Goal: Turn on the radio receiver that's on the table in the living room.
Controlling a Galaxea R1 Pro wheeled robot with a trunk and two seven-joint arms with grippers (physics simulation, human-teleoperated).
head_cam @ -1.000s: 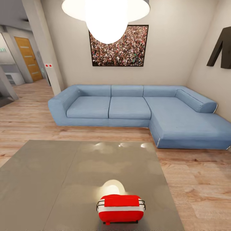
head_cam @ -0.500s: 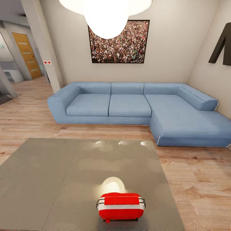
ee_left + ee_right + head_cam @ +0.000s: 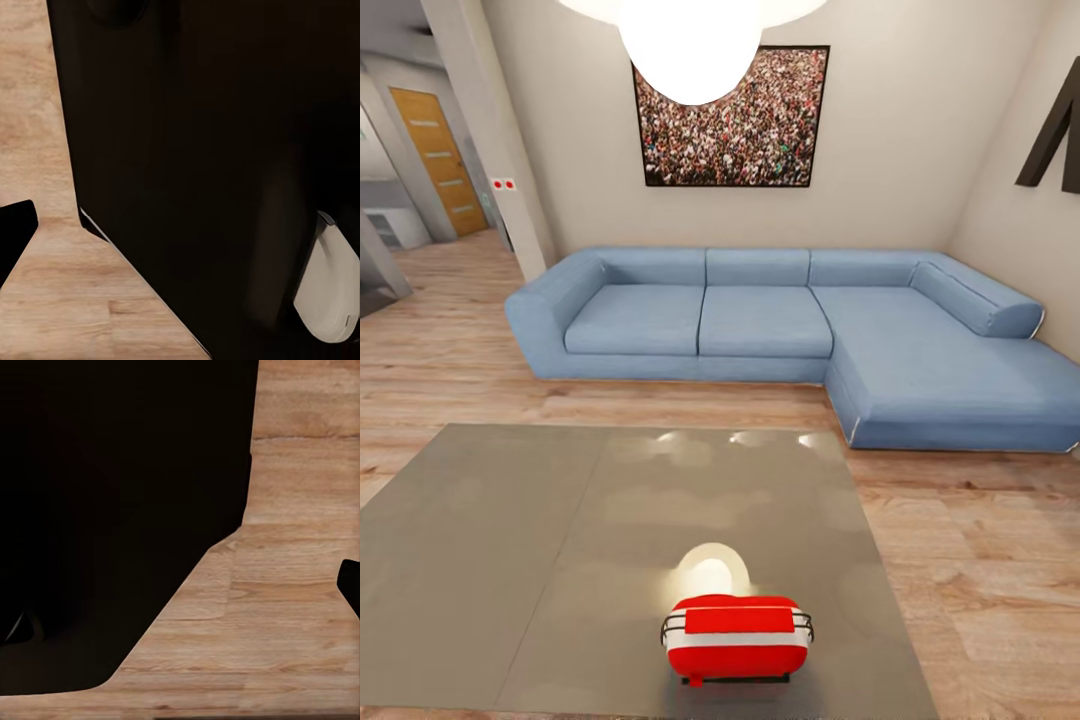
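Small red rounded radio receiver (image 3: 736, 639) set on the glossy grey low table (image 3: 510, 560) — near edge.
It is held by neither claw.

Glossy red plastic-looking radio receiver (image 3: 736, 647) with thin wire handle, sat on mirror-smooth grey table (image 3: 510, 560). Soft matt blue cloth sofa (image 3: 780, 335). Light wood-grain floor (image 3: 980, 580), faintly satin.
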